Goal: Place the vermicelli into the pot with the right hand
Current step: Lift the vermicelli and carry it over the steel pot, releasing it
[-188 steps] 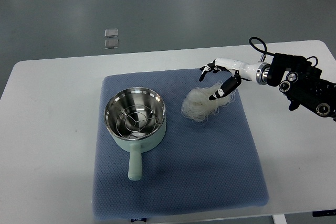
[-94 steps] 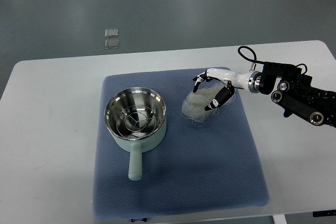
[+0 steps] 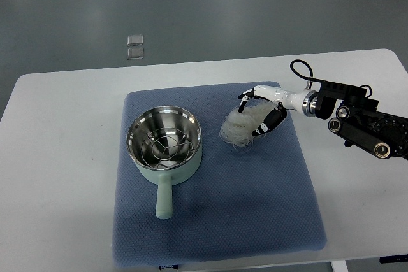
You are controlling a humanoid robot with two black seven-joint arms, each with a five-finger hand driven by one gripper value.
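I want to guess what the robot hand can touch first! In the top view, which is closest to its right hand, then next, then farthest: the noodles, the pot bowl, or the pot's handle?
1. The vermicelli: right under the right hand, on the blue mat.
2. The pot bowl: to the hand's left in the picture.
3. The pot handle: farthest, sticking out toward the mat's near edge.

**One steep overhead view**

A single camera looks steeply down from the robot's near side, facing the far floor. It stands back enough to take in nearly the whole desk (image 3: 64,157), its far edge and both far corners.
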